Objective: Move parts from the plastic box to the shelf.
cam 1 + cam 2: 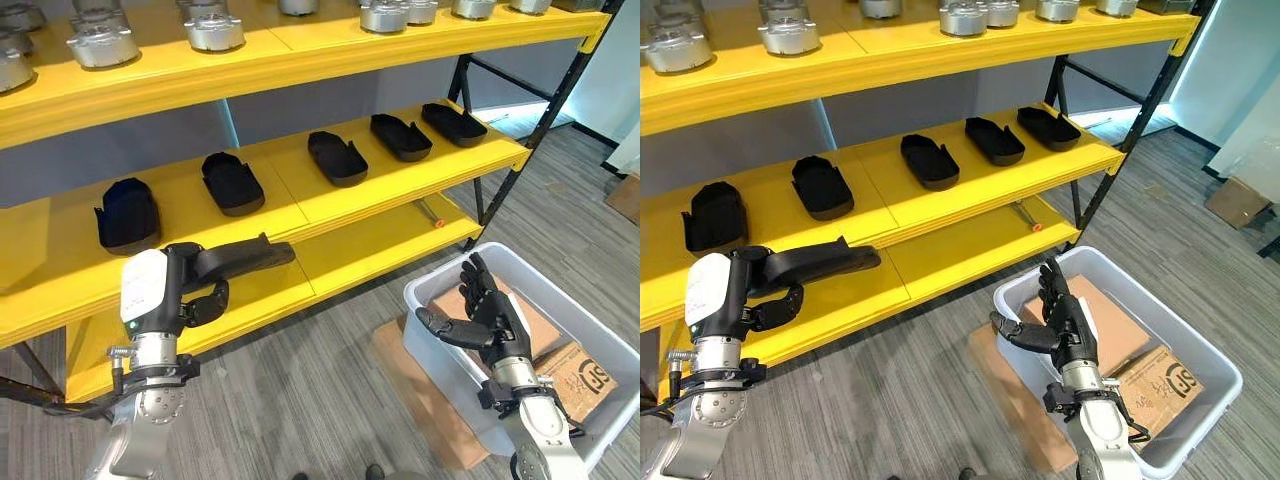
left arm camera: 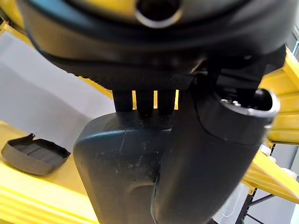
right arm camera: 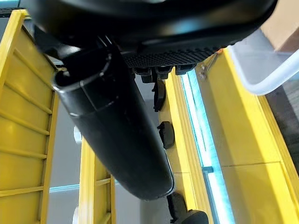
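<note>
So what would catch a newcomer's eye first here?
The bright yellow shelf, with a row of black parts on its middle level and metal parts above. Then the left hand gripping another black part before the shelf, and the open right hand above the plastic box.

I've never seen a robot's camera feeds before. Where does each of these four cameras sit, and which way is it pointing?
Left eye view: on the head, looking down at the yellow shelf and plastic box; both arms reach in.
Right eye view: a little beside it, same scene; the left robot hand holds a black part, the right robot hand hangs open over the box.
Left wrist view: on the left wrist, looking along that hand at the held part.
Right wrist view: on the right wrist, looking along its hand at the shelf.
All four share the shelf.
</note>
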Tool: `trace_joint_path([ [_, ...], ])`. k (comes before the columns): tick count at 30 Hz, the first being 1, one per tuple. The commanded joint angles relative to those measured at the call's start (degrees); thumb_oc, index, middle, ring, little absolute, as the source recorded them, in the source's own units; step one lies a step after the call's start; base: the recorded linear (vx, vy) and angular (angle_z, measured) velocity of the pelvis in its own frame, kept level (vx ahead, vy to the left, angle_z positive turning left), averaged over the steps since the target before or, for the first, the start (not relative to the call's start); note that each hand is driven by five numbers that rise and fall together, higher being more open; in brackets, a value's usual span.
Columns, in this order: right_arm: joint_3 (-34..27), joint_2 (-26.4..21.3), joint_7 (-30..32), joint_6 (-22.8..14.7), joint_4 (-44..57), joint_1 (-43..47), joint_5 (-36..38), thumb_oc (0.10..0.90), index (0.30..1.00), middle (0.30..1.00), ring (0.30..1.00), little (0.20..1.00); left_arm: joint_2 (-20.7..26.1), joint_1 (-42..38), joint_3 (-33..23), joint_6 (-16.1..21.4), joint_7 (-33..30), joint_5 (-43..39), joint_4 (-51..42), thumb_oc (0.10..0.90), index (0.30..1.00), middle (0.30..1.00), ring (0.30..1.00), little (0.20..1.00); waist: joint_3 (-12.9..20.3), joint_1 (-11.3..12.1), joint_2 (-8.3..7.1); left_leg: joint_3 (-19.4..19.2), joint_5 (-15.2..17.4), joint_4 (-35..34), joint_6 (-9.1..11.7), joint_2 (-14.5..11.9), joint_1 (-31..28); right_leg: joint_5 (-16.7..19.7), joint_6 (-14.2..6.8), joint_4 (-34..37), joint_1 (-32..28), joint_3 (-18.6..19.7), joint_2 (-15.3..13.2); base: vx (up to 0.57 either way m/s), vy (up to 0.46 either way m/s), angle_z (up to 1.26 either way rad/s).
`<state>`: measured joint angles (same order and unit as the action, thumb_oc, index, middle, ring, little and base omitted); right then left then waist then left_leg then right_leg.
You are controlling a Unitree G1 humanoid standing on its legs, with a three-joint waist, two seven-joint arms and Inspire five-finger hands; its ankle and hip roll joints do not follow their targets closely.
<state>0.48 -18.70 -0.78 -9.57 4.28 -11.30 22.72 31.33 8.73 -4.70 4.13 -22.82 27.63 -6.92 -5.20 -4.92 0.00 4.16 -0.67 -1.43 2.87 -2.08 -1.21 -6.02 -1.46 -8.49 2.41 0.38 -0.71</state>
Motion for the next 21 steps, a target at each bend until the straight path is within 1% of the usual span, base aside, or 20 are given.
trace_joint_path([
  [1, 0.17, -2.42, -0.4, -5.79, 8.51, 4.96, 2.41, 0.9, 1.0, 1.0, 1.0, 1.0, 1.61, -4.27, -5.96, 4.88, -2.83, -0.97, -8.64, 0.4, 0.3, 0.3, 0.3, 0.3, 2.56, -0.83, -1.98, -1.07, 3.57, -0.68, -3.21, 4.51, -3.04, 6.84, -1.05, 11.19, -2.06, 1.59, 3.01, -0.04, -0.075, 0.05],
  [4, 0.84, -3.33, -0.16, -6.07, 8.22, 6.34, 2.8, 0.9, 1.0, 1.0, 1.0, 1.0, 1.59, -4.35, -6.18, 5.09, -3.23, -1.31, -8.92, 0.4, 0.3, 0.3, 0.3, 0.3, 1.39, -0.3, -1.76, -0.79, 3.59, 1.6, -2.75, 5.0, -0.37, 7.0, -1.02, 11.27, -1.12, 0.77, 2.4, -0.06, -0.064, 0.12],
  [5, 0.84, -3.37, -0.17, -6.12, 8.12, 6.47, 2.83, 0.9, 1.0, 1.0, 1.0, 1.0, 1.56, -4.42, -6.2, 5.1, -3.23, -1.31, -8.92, 0.4, 0.3, 0.3, 0.3, 0.3, 1.48, -0.43, -1.74, -0.7, 3.81, 2.17, -2.75, 5.07, 0.14, 6.97, -1.03, 11.15, -0.86, 0.66, 2.34, -0.08, -0.024, 0.19],
  [6, 0.86, -4.1, 0.02, -6.4, 8.36, 7.31, 2.68, 0.9, 1.0, 1.0, 1.0, 1.0, 1.75, -5.12, -5.72, 5.24, -3.24, -1.7, -9.11, 0.4, 0.3, 0.3, 0.3, 0.3, 0.32, -0.23, -1.69, -1.73, 3.75, 4.07, -2.14, 5.45, 1.58, 7.08, -0.98, 10.55, 0.05, -0.07, 1.66, -0.19, 0.037, 0.21],
  [7, 0.56, -4.86, 0.62, -6.68, 7.92, 8.5, 2.63, 0.9, 1.0, 1.0, 1.0, 1.0, 1.61, -6.68, -5.37, 5.46, -3.43, -2.17, -9.17, 0.4, 0.3, 0.3, 0.3, 0.3, -0.85, -1.52, -1.98, -7.1, 5.38, 7.87, -0.96, 3.04, 3.54, 6.71, -1.2, 8.27, 2.35, -2.47, -0.44, -0.26, 0.058, 0.38],
  [8, 0.66, -5.05, 0.97, -6.62, 7.73, 9.14, 2.5, 0.9, 1.0, 1.0, 1.0, 1.0, 1.72, -7.27, -5.31, 5.82, -3.28, -2.44, -9.51, 0.4, 0.3, 0.3, 0.3, 0.3, -0.94, -2.28, -2.34, -9.72, 5.48, 8.35, -0.68, 0.62, 3.42, 6.78, -1.39, 7.26, 3.81, -3.25, -1.63, -0.18, 0.062, 0.8],
  [9, 0.73, -5.05, 1.02, -6.62, 7.67, 9.28, 2.47, 0.9, 1.0, 1.0, 1.0, 1.0, 1.73, -7.3, -5.4, 5.84, -3.26, -2.47, -9.49, 0.4, 0.3, 0.3, 0.3, 0.3, -0.95, -2.22, -2.28, -9.83, 5.67, 8.48, -0.6, 0.5, 3.46, 6.52, -1.36, 6.86, 4.04, -3.16, -1.52, -0.09, 0.054, 1.11],
  [10, 0.92, -5.16, 1.35, -6.35, 7.54, 9.41, 2.34, 0.9, 1.0, 1.0, 1.0, 1.0, 1.93, -7.6, -5.66, 6.3, -3.67, -2.65, -9.9, 0.4, 0.3, 0.3, 0.3, 0.3, -0.86, -2.7, -2.16, -11.4, 3.08, 8.22, 0.28, -4.82, 1.92, 5.51, -1.46, 5.08, 5.36, -3.63, -2.42, -0.07, 0.096, 0.83],
  [12, 0.48, -4.96, 1.55, -6.27, 7.45, 8.3, 2.94, 0.9, 1.0, 1.0, 1.0, 1.0, 1.48, -8.01, -5.82, 6.26, -4.42, -3.89, -9.78, 0.4, 0.3, 0.3, 0.3, 0.3, -0.68, -3.71, -1.54, -12.04, -4.22, 6.13, 1.78, -13.08, 0.69, 3.79, -1.93, 1.17, 8.3, -4.23, -3.8, -0.1, 0.188, 0.37],
  [14, 0.04, -4.95, 1.95, -6.35, 7.31, 7.03, 3.25, 0.9, 1.0, 1.0, 1.0, 1.0, 1.2, -8.31, -5.42, 6.43, -4.7, -4.85, -9.52, 0.4, 0.3, 0.3, 0.3, 0.3, -0.36, -4.62, -0.38, -11.92, -10.57, 2.67, 3.44, -18.23, -0.14, 1.55, -2.44, -4.32, 11.33, -5.33, -5.5, -0.06, 0.244, 0.53],
  [15, -0.33, -5.12, 2.12, -6.51, 7.14, 6.24, 3.48, 0.9, 1.0, 1.0, 1.0, 1.0, 1.23, -8.68, -4.93, 6.46, -4.92, -5.25, -9.26, 0.4, 0.3, 0.3, 0.3, 0.3, -0.48, -5.08, -0.1, -11.95, -14.51, 0.64, 4.63, -20.73, 0.32, 0.05, -2.91, -8.47, 13.47, -5.66, -6.99, -0.06, 0.447, 0.89],
  [16, -1.12, -5.05, 2.81, -6.98, 7.12, 4.76, 3.88, 0.9, 1.0, 1.0, 1.0, 1.0, 1.18, -8.82, -4.82, 6.45, -5.39, -5.82, -8.96, 0.4, 0.3, 0.3, 0.3, 0.3, -1.04, -5.28, 0.24, -12.41, -19.02, -2.27, 6.7, -24.72, 0.96, -1.71, -4.13, -14.38, 15.46, -5.35, -10.12, -0.03, 0.332, 0.72],
  [17, -1.17, -5.07, 2.81, -7.0, 7.16, 4.65, 3.9, 0.9, 1.0, 1.0, 1.0, 1.0, 1.17, -8.81, -4.75, 6.46, -5.42, -5.82, -8.95, 0.4, 0.3, 0.3, 0.3, 0.3, -0.98, -5.35, 0.16, -12.4, -19.44, -2.91, 6.85, -24.63, 0.69, -2.28, -4.12, -15.3, 15.85, -5.35, -10.26, -0.01, 0.424, 0.77],
  [18, -1.29, -5.19, 3.57, -7.21, 7.01, 4.04, 4.17, 0.9, 1.0, 1.0, 1.0, 1.0, 1.25, -8.83, -4.36, 6.44, -5.66, -6.07, -8.8, 0.4, 0.3, 0.3, 0.3, 0.3, -1.85, -4.75, 0.68, -11.33, -21.45, -3.5, 8.52, -25.97, 1.21, -3.13, -4.99, -19.37, 17.37, -4.38, -11.88, -0.02, 0.324, 0.36],
  [19, -1.4, -5.41, 4.05, -7.49, 6.96, 4.24, 3.97, 0.9, 1.0, 1.0, 1.0, 1.0, 1.26, -9.46, -4.04, 6.46, -6.18, -6.19, -8.17, 0.4, 0.3, 0.3, 0.3, 0.3, -2.4, -4.2, 0.93, -9.0, -21.25, -3.57, 9.28, -26.12, 2.21, -4.08, -5.8, -21.73, 18.57, -2.74, -13.08, -0.01, 0.445, 0.29],
  [20, -1.3, -5.36, 4.28, -7.4, 6.86, 4.21, 3.85, 0.9, 1.0, 1.0, 1.0, 1.0, 1.23, -9.4, -3.98, 6.5, -6.22, -6.45, -8.13, 0.4, 0.3, 0.3, 0.3, 0.3, -2.68, -3.78, 1.16, -7.59, -21.09, -3.57, 9.94, -26.15, 2.18, -3.84, -6.31, -22.68, 19.09, -1.91, -13.73, 0.0, 0.259, -0.01],
  [21, -1.31, -5.36, 4.31, -7.39, 6.86, 4.22, 3.83, 0.9, 1.0, 1.0, 1.0, 1.0, 1.23, -9.43, -3.96, 6.51, -6.23, -6.46, -8.12, 0.4, 0.3, 0.3, 0.3, 0.3, -2.66, -3.78, 1.04, -7.56, -21.1, -3.57, 9.97, -26.01, 2.22, -3.99, -6.35, -23.04, 19.33, -1.79, -13.87, 0.04, 0.33, -0.23],
])
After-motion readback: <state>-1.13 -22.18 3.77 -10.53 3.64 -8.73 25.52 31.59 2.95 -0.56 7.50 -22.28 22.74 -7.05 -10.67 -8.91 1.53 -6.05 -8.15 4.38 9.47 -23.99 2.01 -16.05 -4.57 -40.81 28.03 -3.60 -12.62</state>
